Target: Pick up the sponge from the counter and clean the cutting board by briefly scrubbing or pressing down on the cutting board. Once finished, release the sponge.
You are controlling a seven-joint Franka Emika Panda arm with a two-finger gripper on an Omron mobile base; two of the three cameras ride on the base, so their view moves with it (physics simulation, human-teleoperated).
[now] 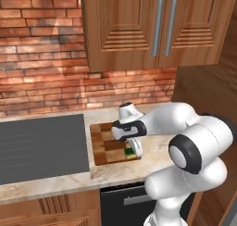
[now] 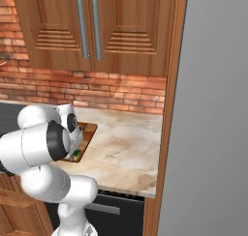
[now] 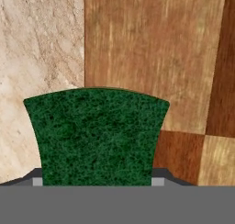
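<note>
Down at the near right corner of the cutting board [image 1: 107,144], the claw [image 3: 96,182] grips the sponge [image 3: 95,136] between its tips, green face toward the hand. Sponge and claw sit over the board's edge, beside bare beige worktop [image 1: 115,172]. Left lies a dark cooktop [image 1: 41,146].

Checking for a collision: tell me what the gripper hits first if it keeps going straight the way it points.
The sponge, which sits right between the gripper fingertips. Behind it lies the cutting board near its edge with the counter; how much gap remains under the sponge is unclear.
</note>
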